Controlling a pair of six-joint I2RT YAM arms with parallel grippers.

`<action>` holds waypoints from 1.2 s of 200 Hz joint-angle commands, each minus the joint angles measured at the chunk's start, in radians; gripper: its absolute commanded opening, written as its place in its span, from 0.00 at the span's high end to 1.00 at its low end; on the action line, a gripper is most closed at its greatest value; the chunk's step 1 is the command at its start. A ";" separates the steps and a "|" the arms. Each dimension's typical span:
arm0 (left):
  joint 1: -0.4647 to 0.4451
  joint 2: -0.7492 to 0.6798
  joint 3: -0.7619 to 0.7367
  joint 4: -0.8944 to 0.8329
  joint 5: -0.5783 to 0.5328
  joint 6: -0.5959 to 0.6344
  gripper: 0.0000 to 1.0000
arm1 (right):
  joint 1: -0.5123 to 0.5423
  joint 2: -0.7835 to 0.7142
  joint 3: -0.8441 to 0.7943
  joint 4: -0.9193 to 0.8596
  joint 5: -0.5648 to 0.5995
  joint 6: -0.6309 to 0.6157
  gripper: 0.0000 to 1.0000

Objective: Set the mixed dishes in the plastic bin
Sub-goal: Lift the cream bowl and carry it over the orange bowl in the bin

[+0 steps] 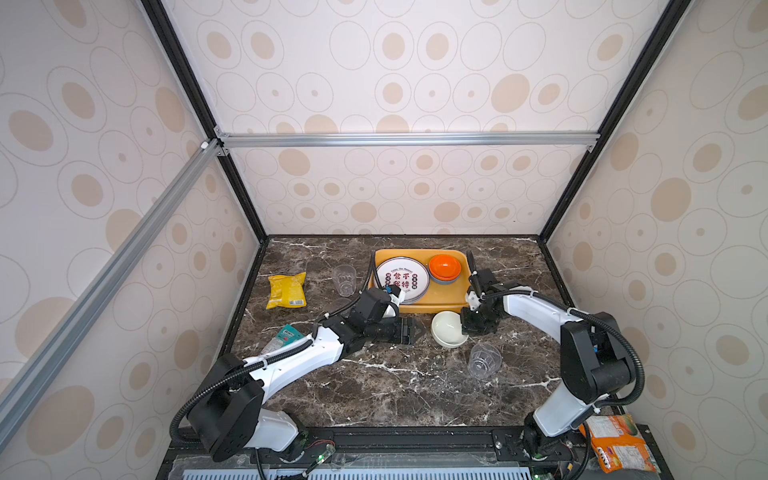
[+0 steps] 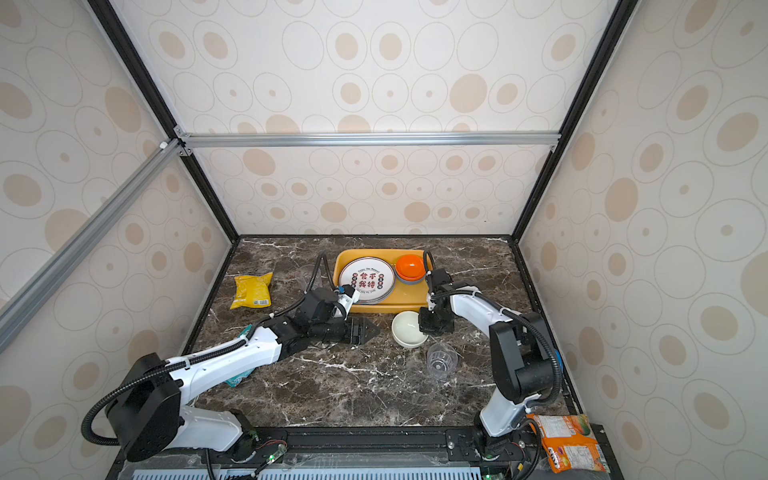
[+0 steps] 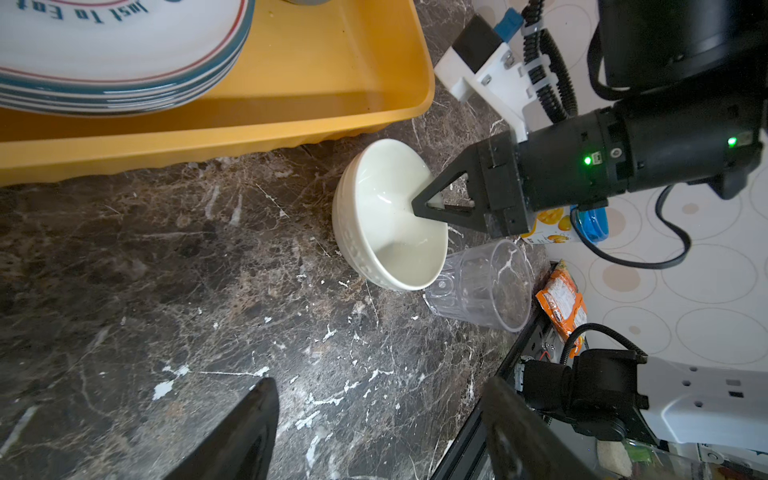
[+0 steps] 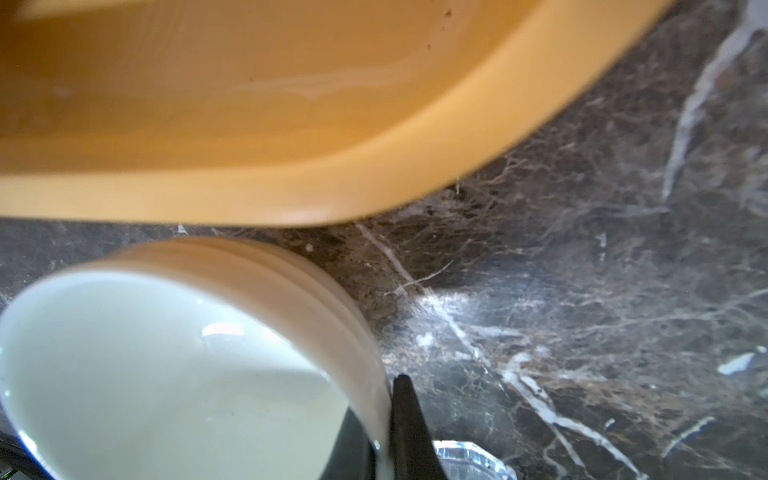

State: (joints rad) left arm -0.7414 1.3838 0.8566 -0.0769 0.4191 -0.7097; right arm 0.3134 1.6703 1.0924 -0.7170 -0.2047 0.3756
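The right gripper (image 3: 420, 205) is pinching the rim of the white bowl (image 1: 445, 330), which is sitting (seemingly tilted) on the table (image 1: 374, 395) just beside the bin (image 1: 432, 308). The left gripper (image 1: 414, 331) is hovering with jaws apart.

The bench (image 1: 374, 386) was dark brown marble with white veins. Directly on it stood a yellow-orange plastic bin (image 1: 432, 308) at back centre, with an upright clear cup (image 1: 344, 280) and a yellow snack bag (image 1: 286, 290) to its left. A teal packet (image 1: 284, 337) lay nearer the front left. A tilted white bowl (image 1: 446, 330) sat just before the bin, and an upright clear cup (image 1: 484, 360) stood beside the bowl.
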 commanded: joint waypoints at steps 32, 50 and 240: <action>0.001 -0.045 0.004 -0.017 -0.046 0.004 0.23 | 0.020 -0.028 0.061 -0.047 -0.005 -0.018 0.92; 0.006 -0.054 0.003 -0.019 -0.055 0.001 0.23 | 0.024 -0.034 0.079 -0.067 -0.004 -0.021 0.92; 0.155 -0.160 -0.126 0.196 -0.017 -0.161 0.05 | -0.002 0.025 0.412 -0.214 0.084 -0.030 0.92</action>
State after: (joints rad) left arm -0.6003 1.2526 0.7235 0.0570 0.3809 -0.8383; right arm 0.3279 1.6596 1.4208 -0.9081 -0.1337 0.3538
